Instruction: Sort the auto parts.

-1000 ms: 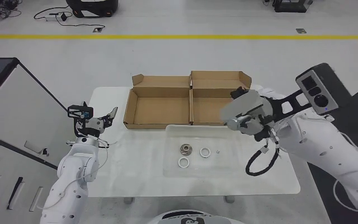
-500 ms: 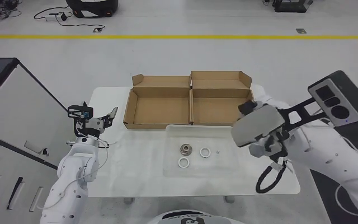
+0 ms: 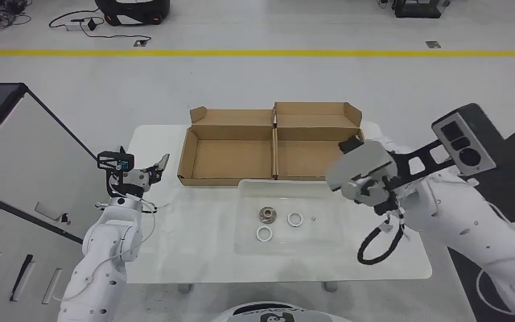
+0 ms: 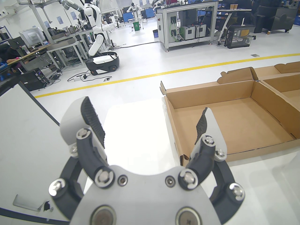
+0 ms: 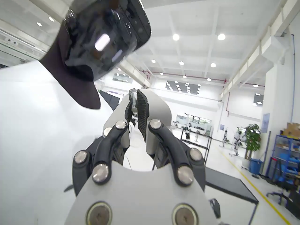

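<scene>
So the small bolt (image 5: pixel 133 101) is pinched right at the tips of the right gripper (image 5: pixel 135 97), which is clamped tight on it. The threaded shank is lined up along the fingers, with one end left poking out past the tips. The fingers are aimed upward at the ceiling, so the table (image 3: pixel 185 233) is left behind the gripper's back, not in front of it.

From above, the right-hand box (image 3: pixel 306 158) is found just beside and under that gripper. The left-hand box (image 3: pixel 229 158) is set farther off on the far side of it, wall to wall with the first. Best guess: the wrist would have to be rolled over before the bolt could be dropped in, and the right arm is clearly the nearer one for that.

The tray (image 3: pixel 326 237) is also just under the same gripper, toward the robot. A metal hub (image 3: pixel 266 214), a white ring (image 3: pixel 295 218) and a second ring (image 3: pixel 264 234) are left lying in it, apart from each other.

The left gripper (image 4: pixel 145 105) is spread wide with nothing held, and the left-hand box is just ahead of it, off to one side.
</scene>
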Motion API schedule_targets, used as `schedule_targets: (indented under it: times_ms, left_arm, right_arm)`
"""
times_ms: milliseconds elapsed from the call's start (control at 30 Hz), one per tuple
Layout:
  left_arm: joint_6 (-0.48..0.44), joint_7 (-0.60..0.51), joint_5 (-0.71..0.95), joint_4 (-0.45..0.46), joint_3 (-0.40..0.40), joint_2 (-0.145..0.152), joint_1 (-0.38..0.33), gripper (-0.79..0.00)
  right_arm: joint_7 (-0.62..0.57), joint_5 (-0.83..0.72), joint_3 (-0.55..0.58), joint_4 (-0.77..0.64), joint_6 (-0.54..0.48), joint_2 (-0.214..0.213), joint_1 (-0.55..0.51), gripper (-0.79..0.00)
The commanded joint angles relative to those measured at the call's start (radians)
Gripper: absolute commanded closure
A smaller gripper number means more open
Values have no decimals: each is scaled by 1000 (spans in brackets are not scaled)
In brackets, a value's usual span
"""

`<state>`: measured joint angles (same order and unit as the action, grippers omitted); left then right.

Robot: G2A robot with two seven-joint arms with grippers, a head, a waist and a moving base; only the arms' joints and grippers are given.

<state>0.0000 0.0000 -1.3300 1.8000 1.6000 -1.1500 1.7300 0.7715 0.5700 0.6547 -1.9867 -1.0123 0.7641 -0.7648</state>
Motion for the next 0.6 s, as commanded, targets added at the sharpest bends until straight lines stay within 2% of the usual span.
schedule_targets:
  times_ms: [0,133,300,567]
  left_arm:
    - [0,0,0,0,0,0,0,-785]
    - [0,0,0,0,0,0,0,-785]
    - [0,0,0,0,0,0,0,-785]
    - [0,0,0,0,0,0,0,-785]
  right_arm:
    - [-24,-3,-7,6,0,-9,5,0]
    - [-41,-26,-13,-2,0,-23,14,0]
    - [36,-27,-16,-42,0,-28,14,0]
    - [36,-88,26,-107,0,-11,-12,0]
